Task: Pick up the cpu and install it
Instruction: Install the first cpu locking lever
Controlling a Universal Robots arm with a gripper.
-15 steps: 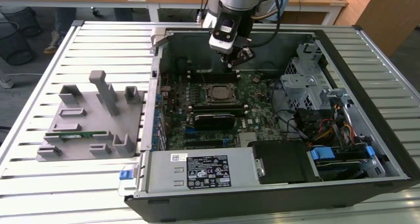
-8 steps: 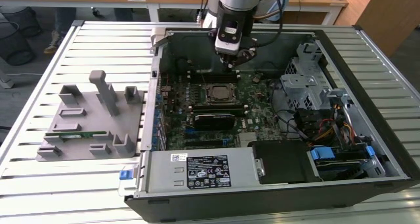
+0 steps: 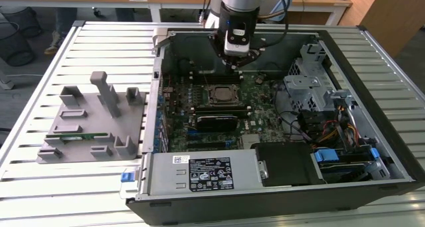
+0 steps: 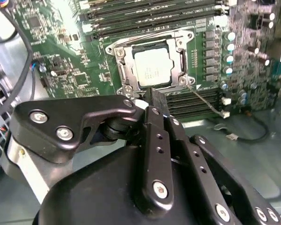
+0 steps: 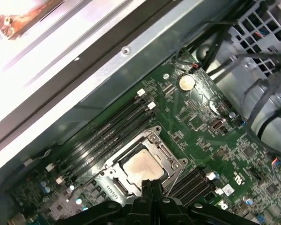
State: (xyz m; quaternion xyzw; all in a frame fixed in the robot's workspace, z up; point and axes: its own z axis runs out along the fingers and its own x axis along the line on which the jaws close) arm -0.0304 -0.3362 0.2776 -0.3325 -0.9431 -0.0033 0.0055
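The cpu (image 3: 221, 93) is a silver-topped square lying flat in the metal-framed socket on the green motherboard (image 3: 259, 100), inside the open computer case. It also shows in both wrist views: the cpu (image 4: 152, 70) and the cpu (image 5: 140, 166). My gripper (image 3: 239, 62) hangs above the board, just behind the socket and clear of the chip. Its black fingers (image 5: 149, 187) are pressed together with nothing between them, and the fingertips (image 4: 154, 96) point at the socket's edge.
Black memory slots sit in front of the socket. The power supply (image 3: 199, 172) lies along the case front, with a drive cage (image 3: 312, 82) and cables (image 3: 332, 132) at the exterior view's right. A grey fixture (image 3: 93, 122) outside the case holds a green memory stick (image 3: 76, 136).
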